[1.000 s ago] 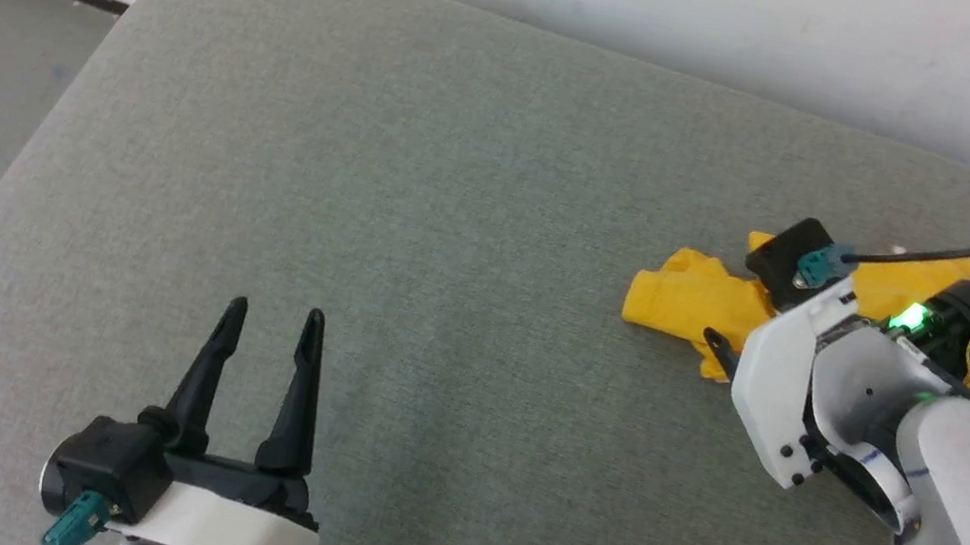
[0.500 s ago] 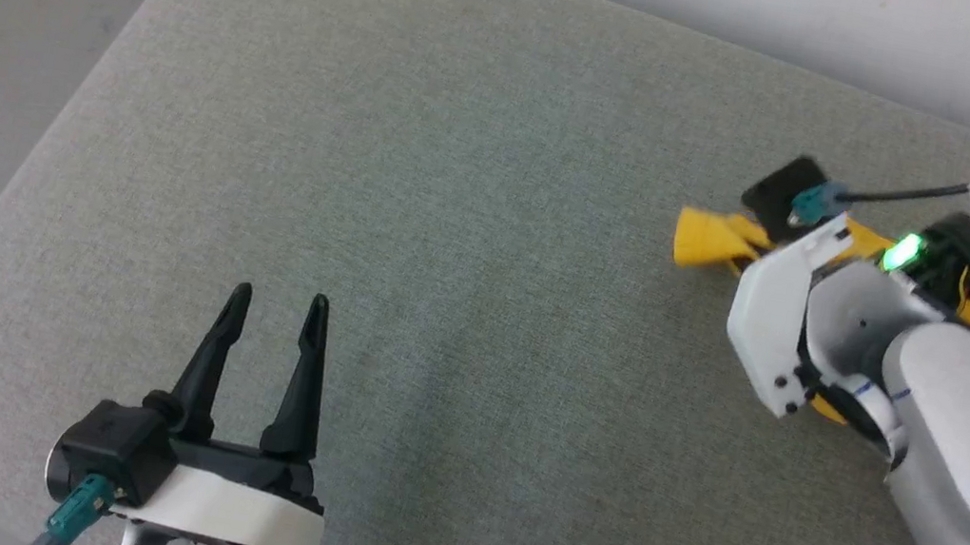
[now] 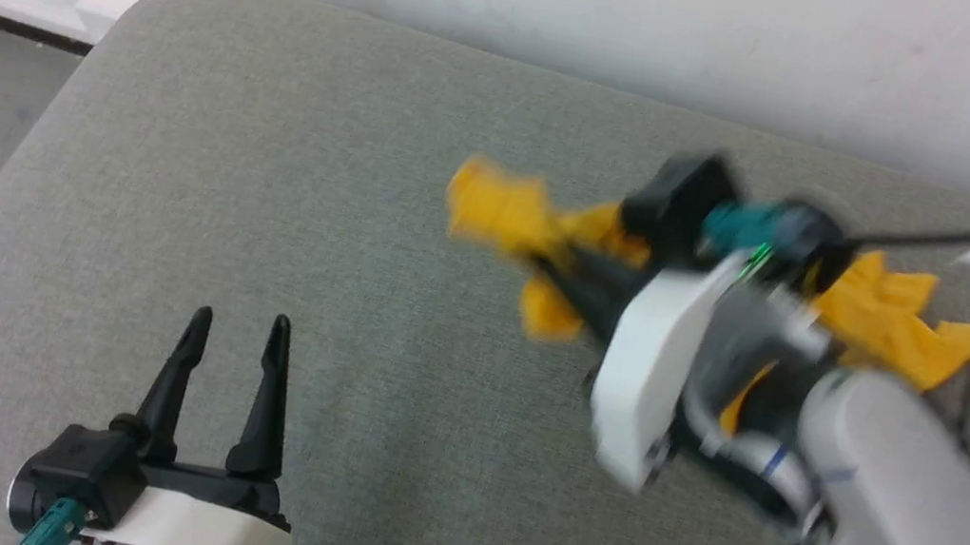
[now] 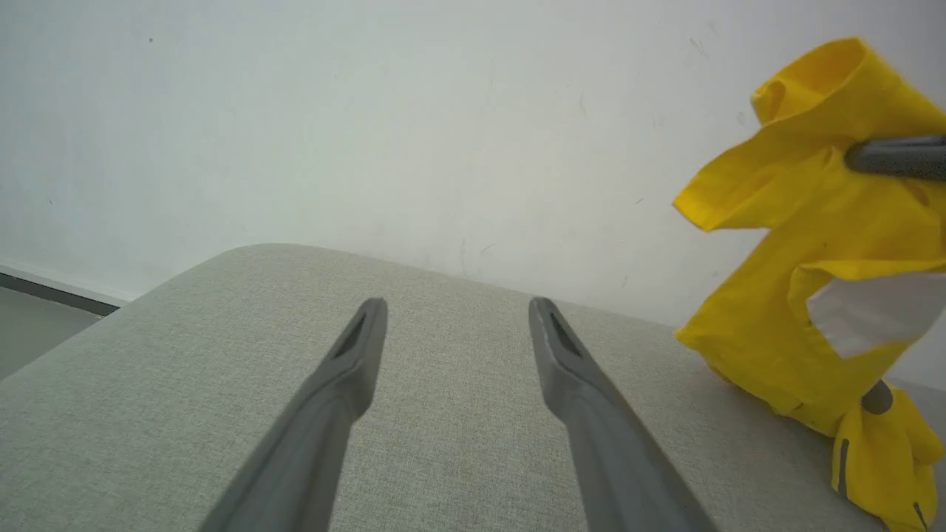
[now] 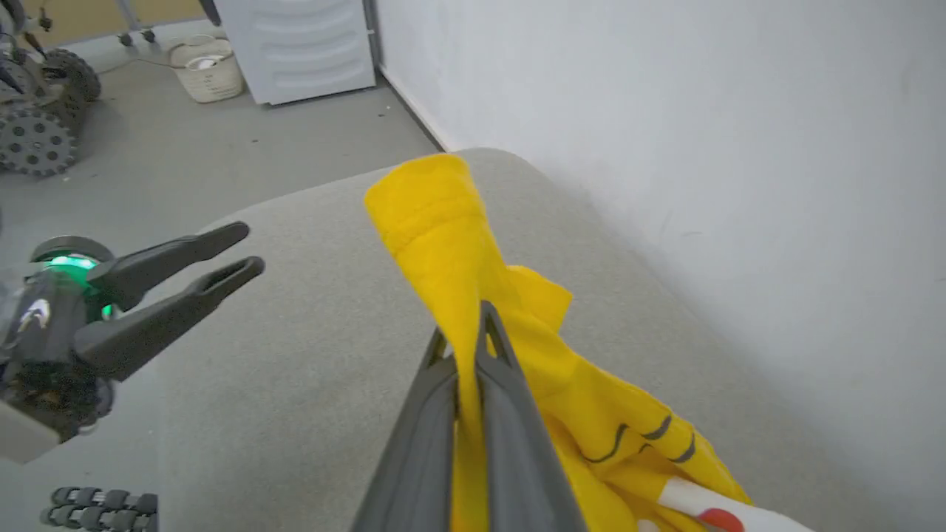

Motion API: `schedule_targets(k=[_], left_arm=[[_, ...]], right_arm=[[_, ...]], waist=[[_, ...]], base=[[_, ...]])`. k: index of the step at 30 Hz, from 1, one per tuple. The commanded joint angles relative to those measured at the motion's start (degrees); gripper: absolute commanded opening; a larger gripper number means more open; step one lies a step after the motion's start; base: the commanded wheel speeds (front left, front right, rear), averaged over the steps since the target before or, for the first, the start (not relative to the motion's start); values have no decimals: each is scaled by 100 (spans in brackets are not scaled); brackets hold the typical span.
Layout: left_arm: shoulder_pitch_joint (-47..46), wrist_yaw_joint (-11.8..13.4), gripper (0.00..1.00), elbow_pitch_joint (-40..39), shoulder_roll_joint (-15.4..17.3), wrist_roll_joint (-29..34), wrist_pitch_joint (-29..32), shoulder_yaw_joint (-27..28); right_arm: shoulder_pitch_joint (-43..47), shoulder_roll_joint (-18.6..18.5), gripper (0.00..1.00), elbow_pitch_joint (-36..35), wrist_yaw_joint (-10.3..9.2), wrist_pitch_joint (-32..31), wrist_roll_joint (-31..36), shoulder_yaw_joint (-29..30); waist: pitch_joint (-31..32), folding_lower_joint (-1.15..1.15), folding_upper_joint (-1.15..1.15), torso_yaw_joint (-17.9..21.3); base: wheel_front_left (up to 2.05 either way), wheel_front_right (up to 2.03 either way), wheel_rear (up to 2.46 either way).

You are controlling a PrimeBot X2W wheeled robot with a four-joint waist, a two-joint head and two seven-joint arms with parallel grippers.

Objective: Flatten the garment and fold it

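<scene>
Over the grey fabric cushion (image 3: 268, 182), the right gripper (image 5: 465, 332) pinches a bright yellow printed T-shirt (image 5: 436, 222), one end raised, the rest seemingly trailing on it; the left gripper (image 3: 240, 318) hovers nearby, fingers spread.

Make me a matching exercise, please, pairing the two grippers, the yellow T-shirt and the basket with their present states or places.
Things:
1 left gripper
2 right gripper
3 garment
4 basket

States or places:
A standing on the floor
B shut on yellow cloth
C open, holding nothing
D bunched, partly raised off the grey cushion

Pairs: 1-C; 2-B; 3-D; 4-A.
</scene>
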State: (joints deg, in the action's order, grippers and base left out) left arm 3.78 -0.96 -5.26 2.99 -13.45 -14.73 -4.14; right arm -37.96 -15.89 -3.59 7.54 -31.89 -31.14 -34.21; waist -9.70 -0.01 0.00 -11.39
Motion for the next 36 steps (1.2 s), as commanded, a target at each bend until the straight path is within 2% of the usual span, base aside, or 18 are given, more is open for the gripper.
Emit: schedule_targets(k=[1, 5, 8, 9, 10, 11, 14, 17, 25, 28, 31, 33, 36], left_arm=[[61, -14, 100, -37, -12, 65, -27, 55], [95, -30, 100, -76, -12, 100, -27, 174], [64, -54, 100, -71, -12, 96, -27, 192], [47, -62, 100, -62, -12, 90, -27, 192], [35, -66, 100, -50, -12, 85, -27, 186], [25, -69, 100, -34, -12, 78, -27, 171], [-4, -69, 100, 6, -12, 70, -27, 123], [-9, -59, 100, 45, -12, 70, -27, 112], [60, -76, 100, 36, -12, 155, -27, 102], [95, -91, 100, -33, -12, 211, -27, 109], [148, -107, 100, -89, -12, 265, -27, 112], [180, -114, 100, -125, -12, 287, -27, 127], [223, -137, 100, -165, -12, 325, -27, 123]], right_arm=[[307, 57, 0, -150, -5, -122, -180, -121], [1107, 27, 0, -633, -5, -620, -580, -602], [1638, -120, 0, -672, -5, -896, -713, -884], [1737, -187, 30, -665, -5, -934, -698, -978], [1837, -219, 89, -633, -5, -932, -707, -1025], [1905, -246, 100, -588, -5, -927, -691, -1056], [1886, -283, 100, -564, -5, -791, -586, -1116], [1821, -118, 100, -549, -5, -432, -514, -720], [2064, 212, 100, -777, -5, 556, 572, 1180], [2540, 452, 100, -1055, -5, 1043, 1266, 2069], [3224, 925, 100, -1364, -5, 1504, 1848, 2928], [3675, 1160, 100, -1558, -5, 1824, 2112, 3424], [4240, 1290, 100, -1691, -5, 2342, 2219, 4047]], waist=[[109, 1, 0, 134], [30, 1, 0, 133], [-46, 1, 0, 71], [-66, 1, 0, 51], [-83, 1, 0, 35], [-97, 1, 0, 18], [-114, 1, 0, -13], [-75, 1, 0, -3], [91, 1, 0, 15], [77, 1, 0, 60], [52, 1, 0, 157], [30, 1, 0, 253], [2, 1, 0, 438]], base=[[0, 0, 0], [0, 0, 0], [0, 0, 0], [0, 0, 0], [0, 0, 0], [0, 0, 0], [0, 0, 0], [0, 0, 0], [0, 0, 0], [0, 0, 0], [0, 0, 0], [0, 0, 0], [0, 0, 0]])
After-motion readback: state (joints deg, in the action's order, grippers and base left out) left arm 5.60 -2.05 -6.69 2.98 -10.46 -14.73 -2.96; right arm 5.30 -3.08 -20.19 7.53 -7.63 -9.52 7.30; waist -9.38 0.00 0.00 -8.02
